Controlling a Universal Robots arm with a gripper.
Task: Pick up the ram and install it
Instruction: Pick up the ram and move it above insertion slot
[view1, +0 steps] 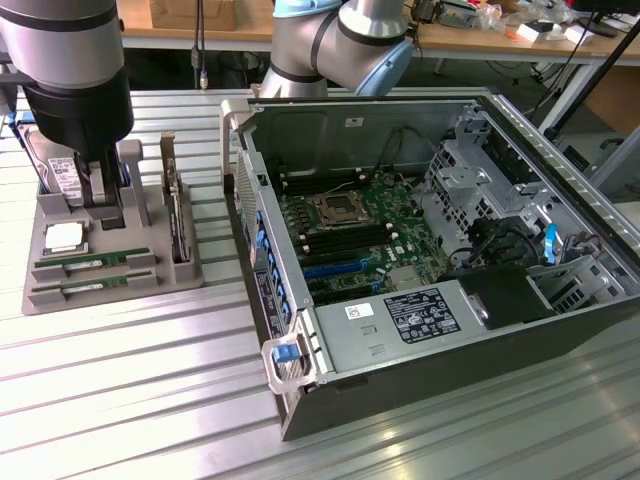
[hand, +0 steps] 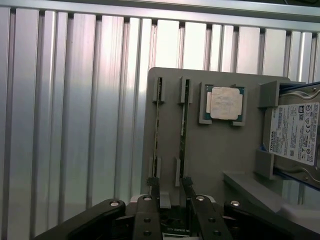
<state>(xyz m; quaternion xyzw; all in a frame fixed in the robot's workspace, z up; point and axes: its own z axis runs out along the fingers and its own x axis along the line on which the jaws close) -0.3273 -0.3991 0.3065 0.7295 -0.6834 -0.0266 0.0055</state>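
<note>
Two rams, thin green sticks, lie side by side in slots of the grey holder tray (view1: 150, 285). In the exterior view the nearer ram (view1: 85, 286) and the farther ram (view1: 88, 262) sit at the tray's front. The wrist view shows them edge-on: one ram (hand: 157, 127) and the other ram (hand: 184, 130). My gripper (view1: 102, 203) hangs above the tray, behind the rams and apart from them. In the wrist view the gripper (hand: 170, 192) is open, and one fingertip (hand: 187, 186) lines up with the end of a ram. Nothing is held.
The tray also holds a CPU (hand: 226, 102), a silver hard drive (hand: 295, 132) and an upright expansion card (view1: 178, 215). An open computer case (view1: 300, 395) stands on the exterior view's right, with its motherboard (view1: 360, 225) exposed. Ribbed metal tabletop (view1: 120, 390) surrounds both.
</note>
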